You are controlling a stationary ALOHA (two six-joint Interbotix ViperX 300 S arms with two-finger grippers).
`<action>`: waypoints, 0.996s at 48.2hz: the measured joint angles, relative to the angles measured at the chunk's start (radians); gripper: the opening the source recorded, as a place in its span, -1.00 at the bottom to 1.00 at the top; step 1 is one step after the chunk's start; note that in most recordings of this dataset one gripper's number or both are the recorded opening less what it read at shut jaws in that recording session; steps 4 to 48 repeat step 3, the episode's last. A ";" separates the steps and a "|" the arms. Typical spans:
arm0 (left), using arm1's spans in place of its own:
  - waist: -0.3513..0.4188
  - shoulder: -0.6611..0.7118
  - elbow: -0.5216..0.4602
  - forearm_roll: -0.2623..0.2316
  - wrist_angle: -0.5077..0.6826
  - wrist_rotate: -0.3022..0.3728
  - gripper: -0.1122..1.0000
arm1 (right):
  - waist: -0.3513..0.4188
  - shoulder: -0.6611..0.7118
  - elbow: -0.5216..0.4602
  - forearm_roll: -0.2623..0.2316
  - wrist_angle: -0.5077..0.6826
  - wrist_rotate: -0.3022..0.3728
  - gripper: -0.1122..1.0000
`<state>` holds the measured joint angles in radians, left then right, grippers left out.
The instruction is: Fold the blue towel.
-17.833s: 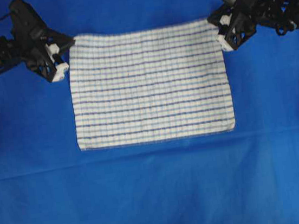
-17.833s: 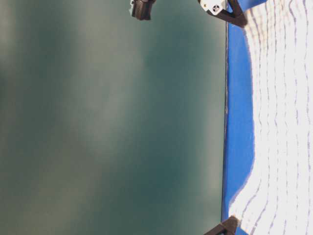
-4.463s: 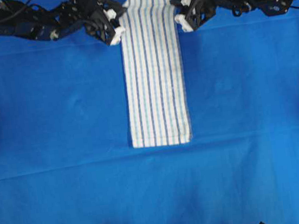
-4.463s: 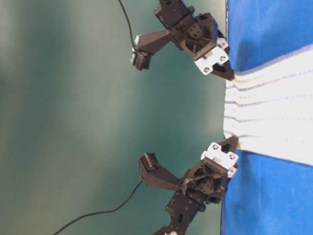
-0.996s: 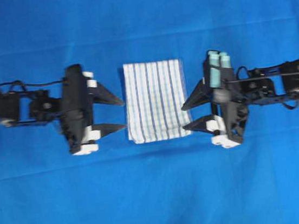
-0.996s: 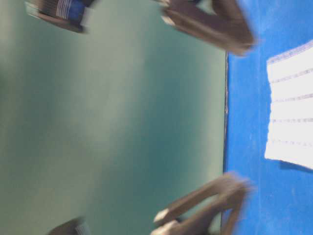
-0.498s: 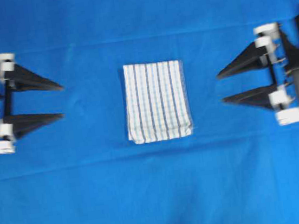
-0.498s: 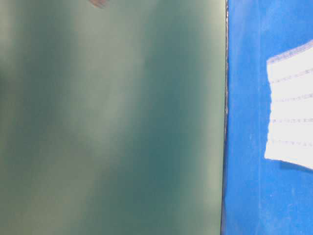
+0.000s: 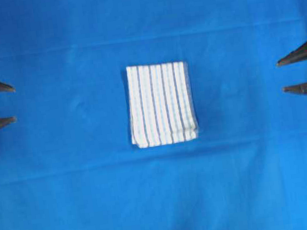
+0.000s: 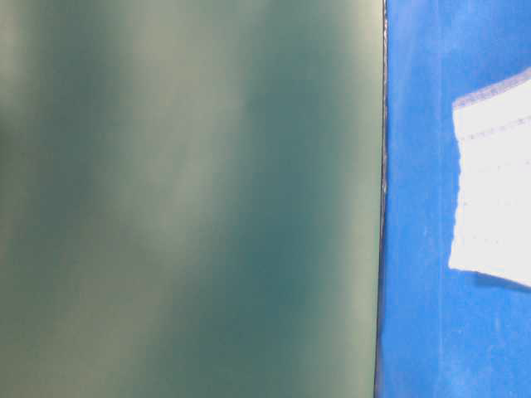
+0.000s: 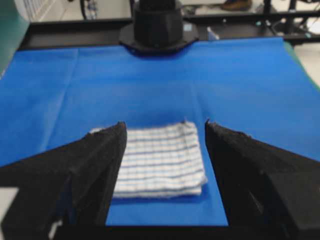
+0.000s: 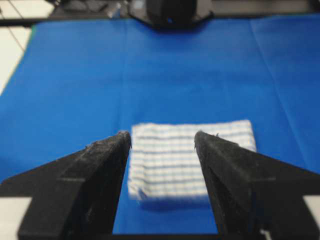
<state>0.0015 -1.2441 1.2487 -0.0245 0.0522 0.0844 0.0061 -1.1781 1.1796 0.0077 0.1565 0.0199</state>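
Note:
The white, blue-striped towel (image 9: 160,104) lies folded into a small thick rectangle in the middle of the blue table cloth (image 9: 169,197). It also shows in the table-level view as the towel (image 10: 494,191), in the left wrist view as the towel (image 11: 160,160) and in the right wrist view as the towel (image 12: 170,160). My left gripper (image 9: 13,102) is at the far left edge, open and empty, its gripper (image 11: 165,125) well short of the cloth. My right gripper (image 9: 280,77) is at the far right edge, open and empty; its gripper (image 12: 162,135) points at the towel from a distance.
The left arm's base (image 12: 170,10) stands across the table in the right wrist view, the right arm's base (image 11: 157,27) in the left wrist view. The table's edge (image 10: 383,199) runs down the table-level view against a green backdrop.
Both arms have pulled back outward from beside the folded towel to the side edges of the overhead view. The towel has stayed put, folded.

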 measured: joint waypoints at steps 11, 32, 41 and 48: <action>0.009 -0.020 0.018 -0.002 0.014 0.000 0.25 | -0.015 -0.025 0.029 0.000 0.002 0.000 0.28; 0.009 -0.020 0.018 -0.002 0.014 0.000 0.25 | -0.015 -0.025 0.029 0.000 0.002 0.000 0.28; 0.009 -0.020 0.018 -0.002 0.014 0.000 0.25 | -0.015 -0.025 0.029 0.000 0.002 0.000 0.28; 0.009 -0.020 0.018 -0.002 0.014 0.000 0.25 | -0.015 -0.025 0.029 0.000 0.002 0.000 0.28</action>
